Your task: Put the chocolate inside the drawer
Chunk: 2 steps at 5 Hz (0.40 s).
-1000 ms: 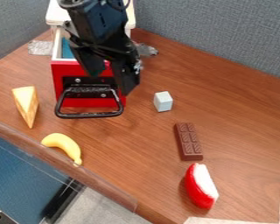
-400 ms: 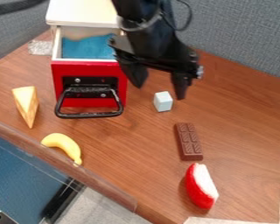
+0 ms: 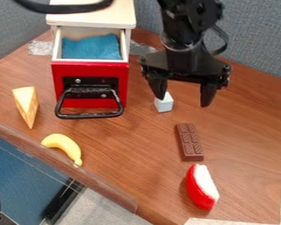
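Note:
My gripper hangs over the right half of the table, open, with nothing between its two fingers. It is above and behind the chocolate, a brown segmented bar lying flat on the wood and pointing roughly away from the camera. At the back left, the red-fronted drawer is pulled out of its white cabinet, with a black handle on its front. Blue material lines the inside of the drawer.
A pale blue-white block sits below the gripper's left finger. In front of the chocolate lies a red and white toy piece. A yellow wedge and a banana are at left. Grey partitions stand behind.
The gripper has moved right from in front of the drawer to above the area behind the chocolate, uncovering the drawer's inside. The objects on the table have stayed put.

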Each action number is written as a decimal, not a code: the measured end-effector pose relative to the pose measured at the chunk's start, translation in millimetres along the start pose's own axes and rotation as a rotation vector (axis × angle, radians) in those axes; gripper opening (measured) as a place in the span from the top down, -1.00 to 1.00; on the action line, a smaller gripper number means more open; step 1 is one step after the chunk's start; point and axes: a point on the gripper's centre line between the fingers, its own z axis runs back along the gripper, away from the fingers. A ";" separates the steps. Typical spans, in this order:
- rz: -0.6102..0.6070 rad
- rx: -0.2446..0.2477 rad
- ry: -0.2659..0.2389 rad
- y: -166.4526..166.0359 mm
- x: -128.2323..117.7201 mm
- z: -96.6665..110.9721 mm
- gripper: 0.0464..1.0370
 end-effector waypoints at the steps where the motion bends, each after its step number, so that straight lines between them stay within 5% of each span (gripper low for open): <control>1: 0.131 0.009 0.046 -10.7 10.1 -12.7 -0.93; 2: 0.208 0.003 0.089 -20.6 17.0 -23.6 -0.93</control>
